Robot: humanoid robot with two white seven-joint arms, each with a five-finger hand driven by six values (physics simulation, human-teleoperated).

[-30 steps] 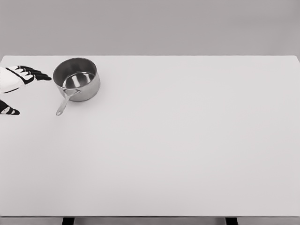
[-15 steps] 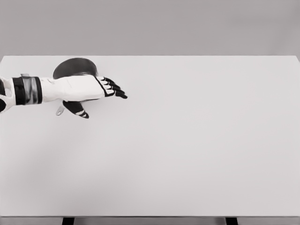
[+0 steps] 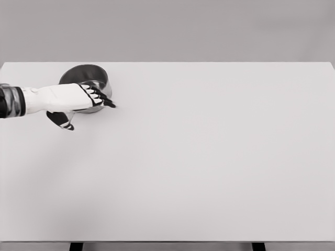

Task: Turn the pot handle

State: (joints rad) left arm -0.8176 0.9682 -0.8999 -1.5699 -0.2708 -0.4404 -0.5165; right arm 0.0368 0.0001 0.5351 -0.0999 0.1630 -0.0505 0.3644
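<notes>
While half hidden behind the left hand point(image 3: 70, 99), sits upright on the table point(image 3: 209, 167), well toward ten o'clock of the top and near the far edge: a steel pot point(image 3: 86, 75), open mouth up, the far rim, the inside, the right side and a bit of the near outer wall showing. Handle not visible; covered by the hand or arm, direction impossible to tell.

Reaches in from the left edge at nine o'clock, across the near half of the pot, white back of the hand up. Fingers point(image 3: 102, 97) black, extended and a little fanned, pointing toward three o'clock, tips at the pot's right side by the rim. Thumb point(image 3: 62, 120) splayed down toward six o'clock, apart from the fingers, hanging over the table just near of the pot. Looks relaxed and fairly wide, closed around nothing that can be seen; whether any finger touches the pot cannot be told. Dark band on the wrist point(image 3: 13, 101) at the left edge.

Spreads white and plain from the pot toward three and six o'clock; two dark legs at the near edge. Grey wall point(image 3: 167, 29) at twelve o'clock.
</notes>
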